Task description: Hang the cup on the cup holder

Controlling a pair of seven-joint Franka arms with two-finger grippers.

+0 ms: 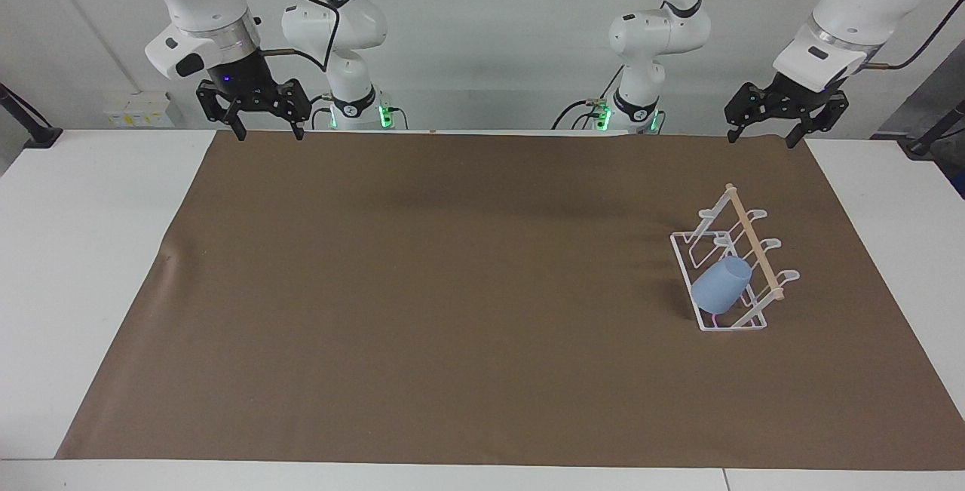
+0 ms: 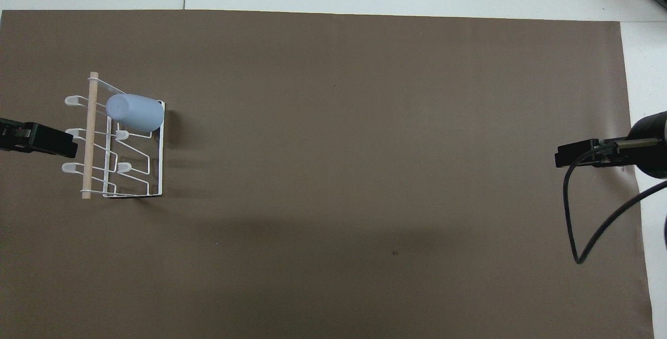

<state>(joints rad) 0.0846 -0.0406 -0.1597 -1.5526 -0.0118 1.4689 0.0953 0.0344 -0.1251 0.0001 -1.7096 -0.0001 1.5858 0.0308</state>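
One cup (image 1: 721, 286) and one cup holder (image 1: 730, 268) are all I count as task items, both on the brown mat (image 1: 452, 287) toward the left arm's end of the table (image 1: 83, 250). I can read no brand, label or writing on either of them, nor on the arms.

From my station the cup reads as plain light blue, tilted, slipped over a peg on the holder's slanted white wire frame. Its closed base points up and toward the wooden rod (image 1: 752, 240) along the holder's top. It sits at the end of the holder farther from the robots. In the overhead view the cup (image 2: 135, 113) lies across the frame just beside the rod (image 2: 90, 135), and I count five bare rounded peg loops on the cup holder (image 2: 125, 143); whether more are hidden under the cup I cannot tell.

Two grippers are in sight. My left gripper (image 1: 760, 136) hangs over the mat's edge by the robots, nearer to them than the holder and well apart from it, jaws apart with nothing between them. My right gripper (image 1: 269, 133) waits over the mat's other corner by the robots, jaws likewise apart, holding nothing. In the overhead view the left gripper (image 2: 36, 138) and the right gripper (image 2: 578, 152) show only partly at the frame's sides.
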